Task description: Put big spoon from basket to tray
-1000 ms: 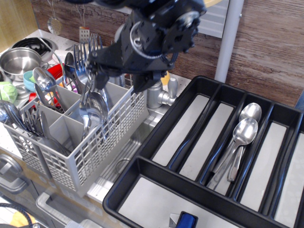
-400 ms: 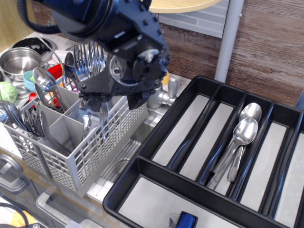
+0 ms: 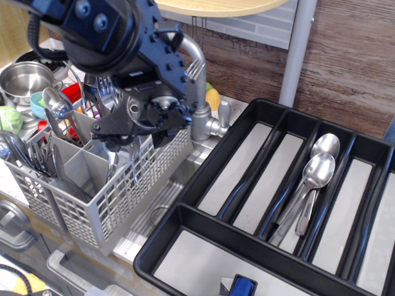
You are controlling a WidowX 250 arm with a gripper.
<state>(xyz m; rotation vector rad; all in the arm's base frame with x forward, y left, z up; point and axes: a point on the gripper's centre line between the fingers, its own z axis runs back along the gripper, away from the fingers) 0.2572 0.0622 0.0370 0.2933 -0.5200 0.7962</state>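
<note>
The light grey basket (image 3: pixel 123 197) stands at the left and holds several steel forks and spoons. My gripper (image 3: pixel 133 143) hangs from the black arm and reaches down into the basket's rear right compartment. It is open. A shiny spoon (image 3: pixel 113 161) stands in that compartment just below the gripper; I cannot tell if it is touched. The black tray (image 3: pixel 203 161) lies at the right. Two steel spoons (image 3: pixel 316 171) lie in one of its long compartments.
A steel pot (image 3: pixel 24 77) and coloured dishes (image 3: pixel 38 102) sit behind the basket at the far left. A steel faucet (image 3: pixel 199 92) stands between basket and tray. A blue object (image 3: pixel 242 287) lies in the tray's front compartment. A wooden wall is behind.
The arm has swung left and down over the basket. The gripper has dropped from above the rim into the rear right compartment and now covers the spoon bowls seen earlier.
</note>
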